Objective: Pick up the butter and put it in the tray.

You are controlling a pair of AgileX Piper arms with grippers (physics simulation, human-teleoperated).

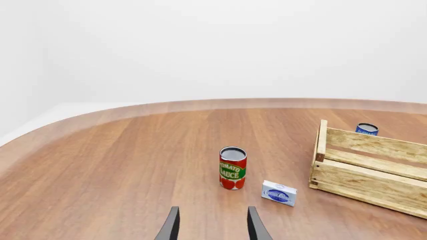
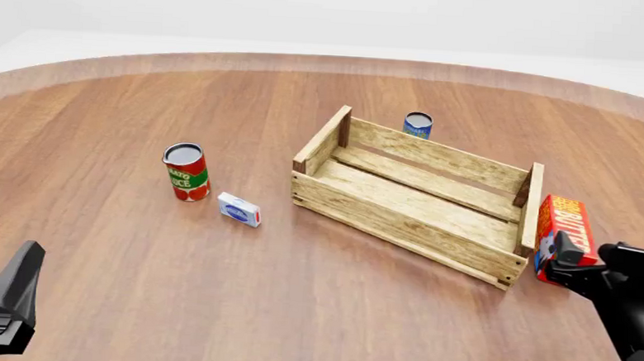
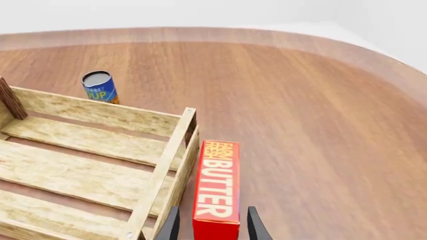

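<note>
The butter (image 2: 564,224) is a red carton with white "BUTTER" lettering, lying on the table just outside the right end of the wooden tray (image 2: 408,222). In the right wrist view the butter (image 3: 217,182) runs alongside the tray's end wall (image 3: 167,165). My right gripper (image 3: 213,220) is open, one finger on each side of the carton's near end with a gap at both sides. In the front view that gripper (image 2: 582,256) is at the carton's near end. My left gripper (image 1: 212,227) is open and holds nothing, low at the front left (image 2: 7,296).
A tomato sauce can (image 2: 186,172) and a small white-and-blue box (image 2: 239,209) stand left of the tray. A blue can (image 2: 417,124) stands behind the tray's far wall. The table's curved edge runs along the back.
</note>
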